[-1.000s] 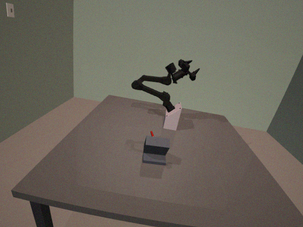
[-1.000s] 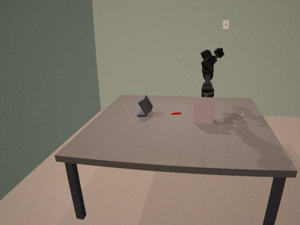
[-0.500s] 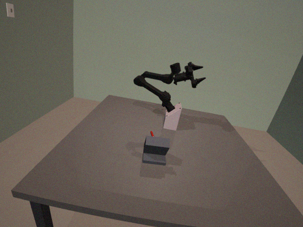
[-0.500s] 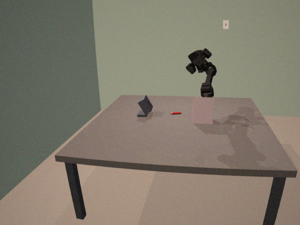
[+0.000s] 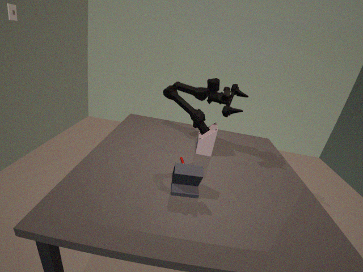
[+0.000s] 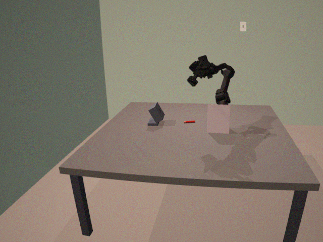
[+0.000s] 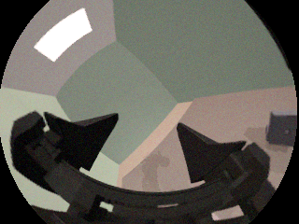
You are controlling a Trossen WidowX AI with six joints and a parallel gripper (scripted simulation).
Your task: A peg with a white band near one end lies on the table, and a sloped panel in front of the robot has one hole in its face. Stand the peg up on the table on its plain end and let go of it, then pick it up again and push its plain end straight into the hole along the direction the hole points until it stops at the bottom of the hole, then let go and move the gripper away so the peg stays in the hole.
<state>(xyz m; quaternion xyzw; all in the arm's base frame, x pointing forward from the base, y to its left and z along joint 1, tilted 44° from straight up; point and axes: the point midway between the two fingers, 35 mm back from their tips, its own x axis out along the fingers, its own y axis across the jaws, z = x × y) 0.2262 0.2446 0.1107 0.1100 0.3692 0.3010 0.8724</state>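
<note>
The red peg (image 5: pixel 182 160) (image 6: pixel 189 121) lies on its side on the table (image 5: pixel 111 190) (image 6: pixel 130 150), between the robot's base and the sloped panel. Its white-banded end points toward the panel in the exterior view; the panel hides part of it in the top view. The dark grey sloped panel (image 5: pixel 188 170) (image 6: pixel 156 113) (image 7: pixel 277 122) stands on a flat foot. A small spot that looks like its hole shows in the wrist view. My gripper (image 5: pixel 245 103) (image 7: pixel 149 121) is open and empty, high above the table and well away from the peg. The peg is not visible in the wrist view.
A pale pink block (image 5: pixel 206 146) (image 6: pixel 218 118) carries the arm's base at the side of the peg away from the panel. The arm's shadow falls across the table. A wall outlet (image 5: pixel 12 12) (image 6: pixel 243 26) is on a wall.
</note>
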